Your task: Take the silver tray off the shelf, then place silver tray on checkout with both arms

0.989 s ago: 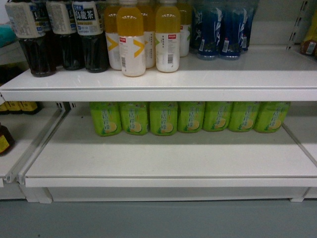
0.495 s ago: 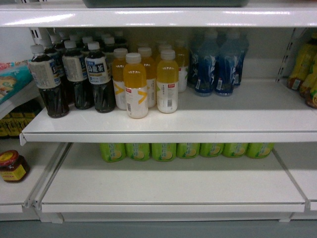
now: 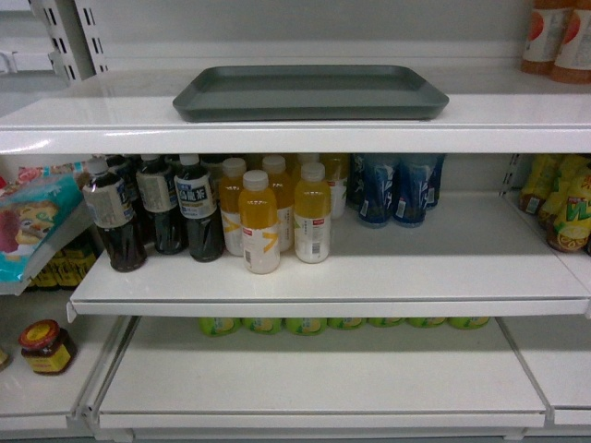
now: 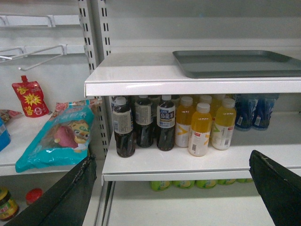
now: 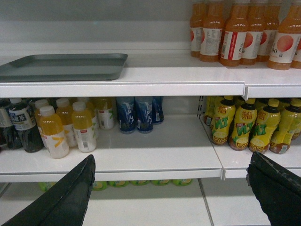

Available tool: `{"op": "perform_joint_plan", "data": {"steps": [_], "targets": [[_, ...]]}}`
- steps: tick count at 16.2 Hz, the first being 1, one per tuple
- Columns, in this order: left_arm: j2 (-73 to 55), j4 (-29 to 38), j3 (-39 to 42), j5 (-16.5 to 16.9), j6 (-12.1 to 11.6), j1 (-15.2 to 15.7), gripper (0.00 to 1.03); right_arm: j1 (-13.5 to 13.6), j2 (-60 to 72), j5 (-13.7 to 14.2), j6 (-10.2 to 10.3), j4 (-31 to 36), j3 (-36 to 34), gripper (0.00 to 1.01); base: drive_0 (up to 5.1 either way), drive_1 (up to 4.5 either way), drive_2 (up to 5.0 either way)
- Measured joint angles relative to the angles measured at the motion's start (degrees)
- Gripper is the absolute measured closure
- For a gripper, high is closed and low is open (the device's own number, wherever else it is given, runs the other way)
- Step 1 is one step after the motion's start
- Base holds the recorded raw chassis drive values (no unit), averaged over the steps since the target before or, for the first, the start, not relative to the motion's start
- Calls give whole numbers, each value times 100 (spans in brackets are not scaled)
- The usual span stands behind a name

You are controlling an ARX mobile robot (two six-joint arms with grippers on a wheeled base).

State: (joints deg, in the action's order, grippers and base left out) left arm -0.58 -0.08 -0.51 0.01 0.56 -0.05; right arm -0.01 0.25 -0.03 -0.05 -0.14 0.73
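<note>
The silver tray [image 3: 309, 90] lies flat on the top white shelf [image 3: 295, 138], near its front edge; it also shows in the left wrist view as the silver tray [image 4: 240, 63] and in the right wrist view as the silver tray [image 5: 63, 67]. My left gripper [image 4: 171, 157] is open with nothing between its fingers, at about the tray's height and in front of the bottle shelf. My right gripper [image 5: 171, 159] is open and empty too, at the same height. Neither gripper appears in the head view. The checkout is out of view.
Under the tray stand dark tea bottles [image 3: 152, 208], orange drink bottles [image 3: 282, 217] and blue bottles [image 3: 392, 189]. Green bottles [image 3: 323, 324] sit on the lowest shelf. Orange juice bottles [image 5: 244, 33] stand to the tray's right, snack bags [image 4: 61, 134] to the left.
The head view has swung upward along the shelving, bringing the top shelf and the silver tray into sight; the lower shelves have slid down the frame.
</note>
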Motion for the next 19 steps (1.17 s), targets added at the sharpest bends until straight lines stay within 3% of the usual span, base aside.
{"op": "perform_joint_plan", "data": {"steps": [19], "targets": [[0,-7,0,-2,0,0,5,0,0,2,0,-4,0,3,0,0,0]]}}
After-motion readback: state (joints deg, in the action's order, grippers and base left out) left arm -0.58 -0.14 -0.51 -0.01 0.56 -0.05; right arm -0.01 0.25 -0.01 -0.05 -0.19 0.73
